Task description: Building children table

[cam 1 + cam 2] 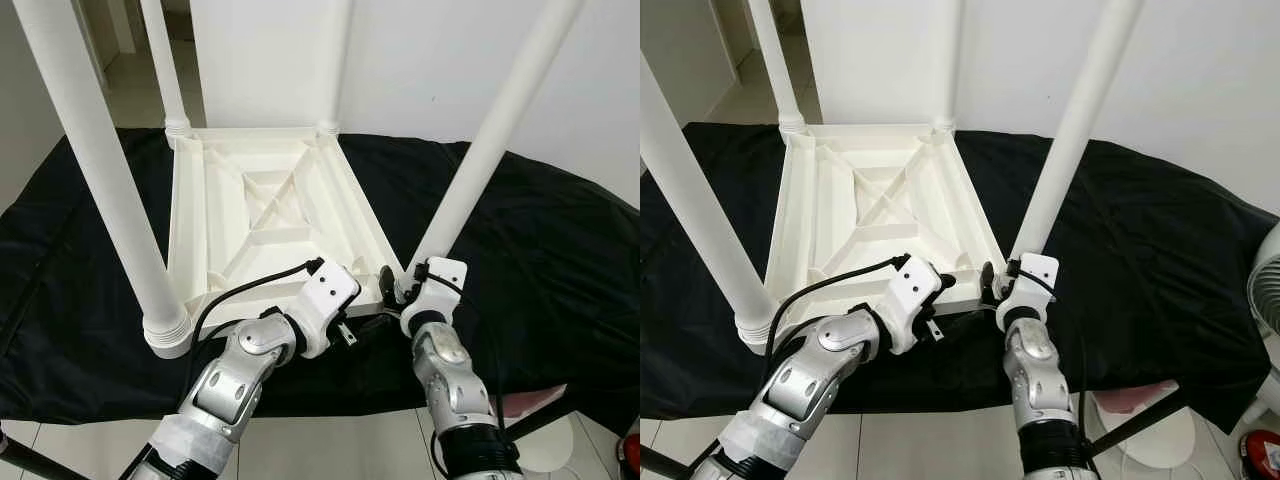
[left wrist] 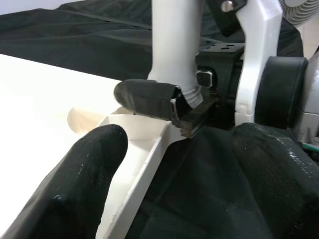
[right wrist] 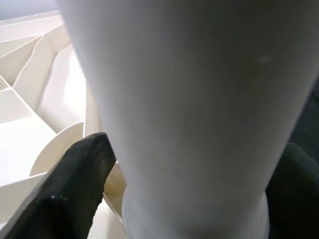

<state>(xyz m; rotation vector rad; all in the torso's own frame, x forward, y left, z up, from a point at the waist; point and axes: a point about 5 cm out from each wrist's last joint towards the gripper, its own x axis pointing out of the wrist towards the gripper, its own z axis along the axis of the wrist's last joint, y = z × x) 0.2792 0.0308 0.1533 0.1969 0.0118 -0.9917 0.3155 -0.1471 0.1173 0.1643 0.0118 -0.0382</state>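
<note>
A white plastic children's table (image 1: 270, 200) lies upside down on a black cloth, its legs pointing up. My right gripper (image 1: 400, 285) is shut on the base of the near right leg (image 1: 480, 150), where it meets the corner socket. In the right wrist view that leg (image 3: 199, 99) stands between the two black fingers (image 3: 65, 194). My left gripper (image 1: 365, 325) is open, just left of the same corner. Its fingers (image 2: 75, 184) straddle the table's near rim (image 2: 144, 159) without closing on it.
The near left leg (image 1: 105, 170) rises close to my left arm, and two far legs (image 1: 163, 60) stand at the back. Black cloth (image 1: 560, 260) covers the work surface. A white fan (image 1: 1265, 300) and a red object (image 1: 1260, 455) are at the right.
</note>
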